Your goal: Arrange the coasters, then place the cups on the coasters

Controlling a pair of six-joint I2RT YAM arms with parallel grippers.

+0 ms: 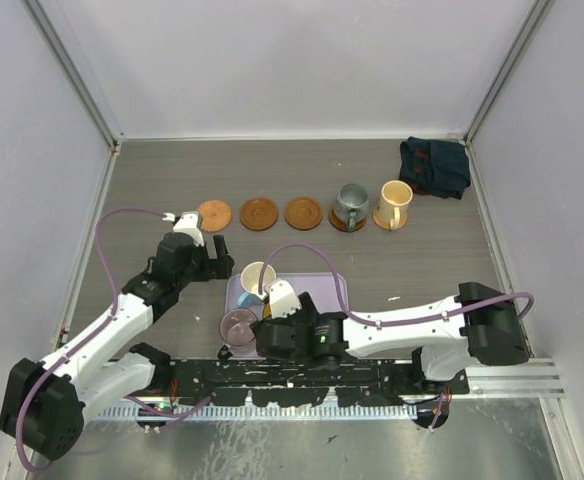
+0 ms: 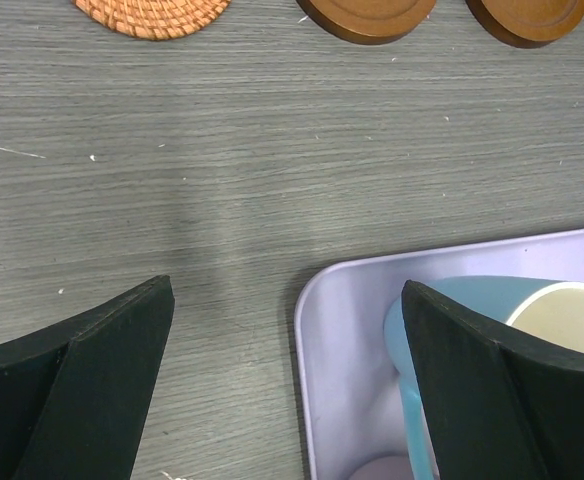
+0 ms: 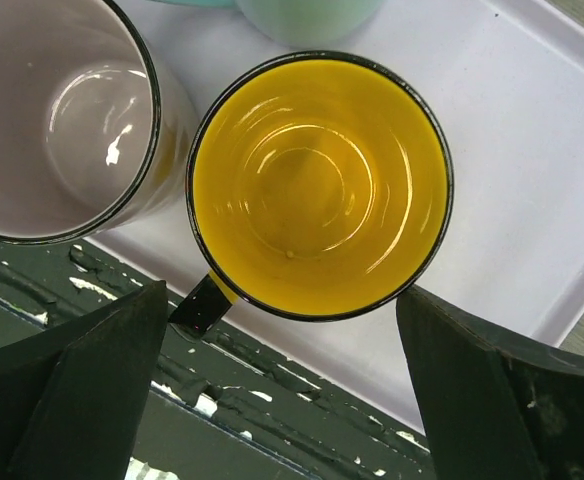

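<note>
Five coasters (image 1: 259,213) lie in a row across the far half of the worktop (image 1: 422,270). The leftmost coaster (image 1: 214,215) looks woven, and the middle three are smooth brown discs. The two on the right each carry a cup, the grey-green cup (image 1: 350,203) and, just beside it, the cream cup (image 1: 396,200); the three on the left are bare. The other cups stand in the lavender tray (image 1: 322,285) near the arms' bases: the white-and-blue cup (image 1: 257,278) at its far left, the purple-grey cup (image 1: 238,325) at its near left, and the orange-yellow cup (image 3: 317,185) just beside the purple-grey one. The left jaws stand wide open, gripping nothing, above the tray's far-left corner, one side over bare worktop and the other over the white-and-blue cup. The right jaws are likewise wide open and empty, hanging over the orange-yellow cup with one side at either flank. A dark cloth (image 1: 434,165) lies in the far right corner.
</note>
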